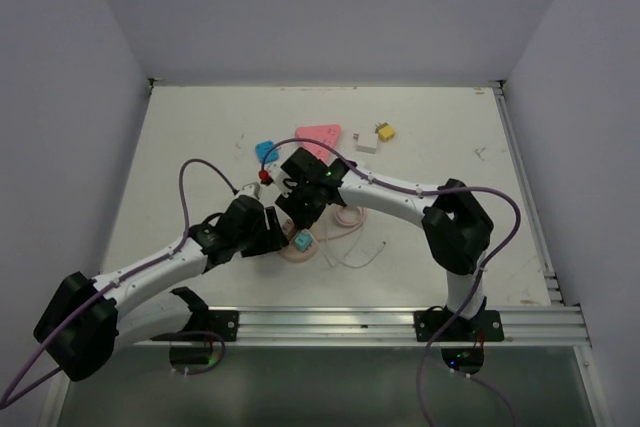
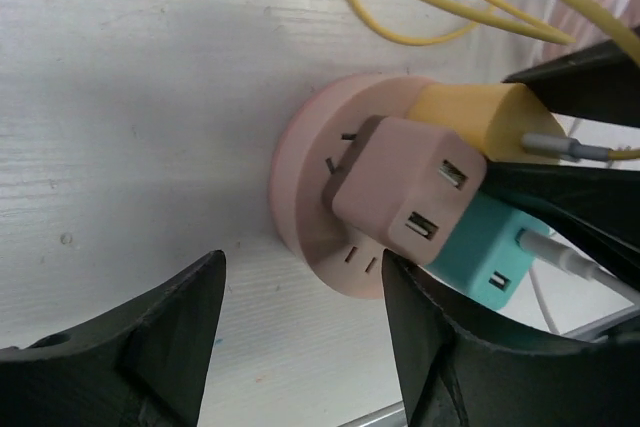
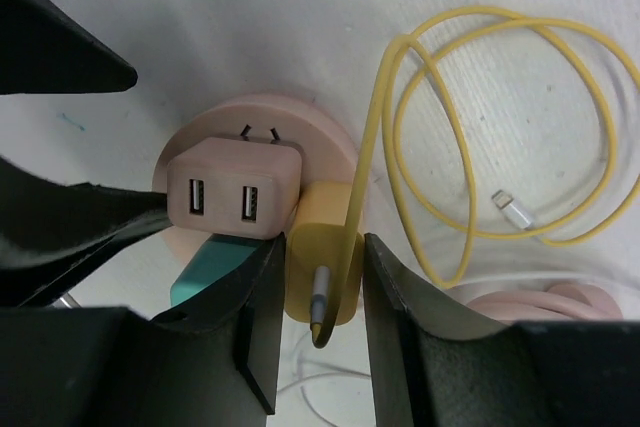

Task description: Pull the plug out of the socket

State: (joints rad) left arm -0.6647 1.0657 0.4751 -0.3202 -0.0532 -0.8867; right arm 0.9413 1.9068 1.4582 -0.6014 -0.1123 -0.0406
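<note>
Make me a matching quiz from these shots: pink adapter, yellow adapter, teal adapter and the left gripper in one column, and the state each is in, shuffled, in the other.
Column one:
1. pink adapter
2. yellow adapter
3. teal adapter
4. left gripper

Column two:
A. white cable plugged into it
B. open, gripping nothing
C. both USB ports empty
D. pinched by the right gripper

Pairs: 1-C, 2-D, 3-A, 4-B.
</note>
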